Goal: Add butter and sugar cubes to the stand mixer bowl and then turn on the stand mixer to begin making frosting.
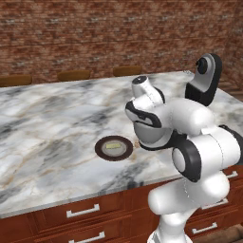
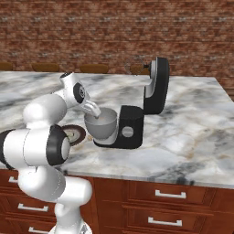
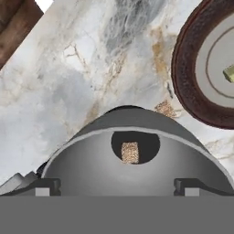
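Observation:
The grey stand mixer bowl (image 2: 104, 125) sits on the base of the black stand mixer (image 2: 132, 132), whose head (image 2: 157, 87) is tilted up. My gripper (image 2: 94, 111) hovers just above the bowl's far left rim, open and empty; the hand view has its fingertips (image 3: 43, 187) spread wide over the bowl (image 3: 91, 164). One tan sugar cube (image 3: 130, 152) lies at the bowl's bottom. Another sugar cube (image 3: 164, 109) rests on the counter between the bowl and the dark brown plate (image 3: 192, 87). The pale yellow butter (image 1: 113, 145) lies on that plate (image 1: 102, 151), left of the bowl.
The marble island counter (image 1: 47, 123) stretches wide to the left of the plate. Its front edge with wooden drawers (image 2: 169, 196) lies close below the mixer. Wooden chair backs (image 1: 73, 75) line the far side before a brick wall.

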You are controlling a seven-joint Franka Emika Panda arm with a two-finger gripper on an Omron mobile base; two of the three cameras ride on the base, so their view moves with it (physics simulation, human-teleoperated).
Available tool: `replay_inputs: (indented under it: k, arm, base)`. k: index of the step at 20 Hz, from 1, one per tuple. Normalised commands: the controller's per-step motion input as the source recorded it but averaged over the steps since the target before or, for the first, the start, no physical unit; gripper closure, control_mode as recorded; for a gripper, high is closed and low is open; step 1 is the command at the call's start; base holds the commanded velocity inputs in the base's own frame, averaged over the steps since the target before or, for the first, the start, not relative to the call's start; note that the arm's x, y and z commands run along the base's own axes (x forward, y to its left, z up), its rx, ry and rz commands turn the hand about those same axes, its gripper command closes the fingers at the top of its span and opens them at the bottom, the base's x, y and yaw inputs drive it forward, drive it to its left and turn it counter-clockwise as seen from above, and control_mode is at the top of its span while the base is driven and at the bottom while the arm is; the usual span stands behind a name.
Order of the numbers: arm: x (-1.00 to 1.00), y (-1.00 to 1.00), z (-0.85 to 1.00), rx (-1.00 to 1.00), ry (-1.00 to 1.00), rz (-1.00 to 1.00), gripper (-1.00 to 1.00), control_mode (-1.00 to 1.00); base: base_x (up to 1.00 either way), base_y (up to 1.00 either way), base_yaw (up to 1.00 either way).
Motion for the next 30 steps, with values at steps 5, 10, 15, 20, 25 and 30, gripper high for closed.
replay_inputs:
  k: [5,10,15,20,25,30]
  arm:
    - [-0.59,0.17,0.15,0.00,-0.03,-0.27,-1.00,-1.00]
    - [-0.57,0.25,0.09,0.00,-0.03,-0.25,-1.00,-1.00]
    - [-0.47,0.34,0.01,-0.02,-0.06,-0.22,-1.00,-1.00]
    - [-0.17,0.48,0.00,-0.12,-0.05,-0.17,-1.00,-1.00]
    - [0.02,0.41,-0.11,-0.17,-0.09,-0.11,-1.00,-1.00]
    - [0.19,0.02,-0.40,-0.05,-0.11,-0.09,-1.00,-1.00]
  base:
    - [0.00,0.00,0.00]
    - [0.00,0.00,0.00]
    - [0.00,0.00,0.00]
    - [0.00,0.00,0.00]
    - [0.00,0.00,0.00]
    - [0.00,0.00,0.00]
